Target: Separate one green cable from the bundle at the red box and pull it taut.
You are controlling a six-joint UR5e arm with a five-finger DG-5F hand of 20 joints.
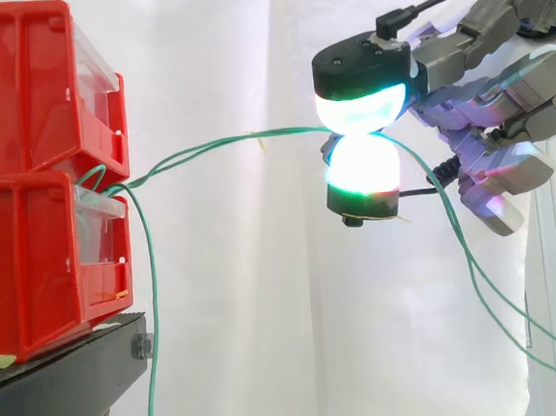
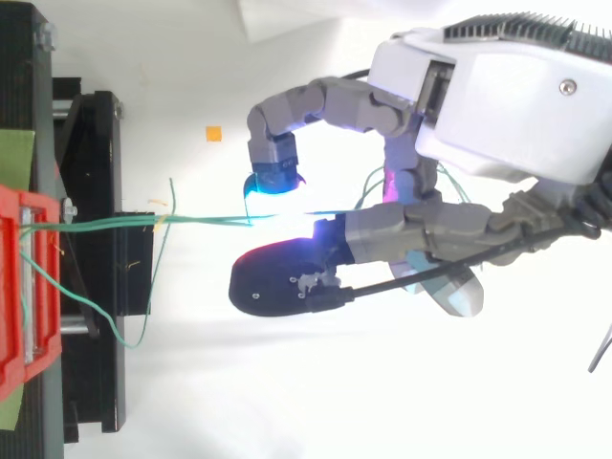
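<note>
- Out in front of the red bins, well apart from them, the hand (image 1: 492, 167) comes in from the right of the side view, before the white curtain (image 1: 238, 317).
- Two of its fingertips (image 1: 361, 105), glowing white and green, are pressed together one above the other, the upper reaching over and the lower coming up from beneath.
- Between those pads the green cable (image 1: 215, 147) is pinched; the other fingers sit folded back toward the palm and hold nothing.
- From the pinch the cable runs left and slightly downward to the mouth of the lower red bin (image 1: 32, 266), with a gentle curve just before the bin.
- Seen from above, this stretch (image 2: 201, 220) is nearly straight between the bin and the hand (image 2: 421, 229).
- At least two strands appear to run side by side along it, and I cannot tell whether the pads grip one or more.
- On the far side of the pads, green strands drop away toward the lower right corner of the side view, passing under the hand.
- At the bin mouth the bundle (image 1: 103, 188) spills out over the front lip.
- A loose strand (image 1: 154, 304) hangs from there straight down past the edge of the black stand (image 1: 62, 398).
- From above, a slack loop (image 2: 105, 320) lies across the stand beside the bin.
- An upper red bin (image 1: 18, 84) is stacked on the lower one, with no cable at it.
</note>
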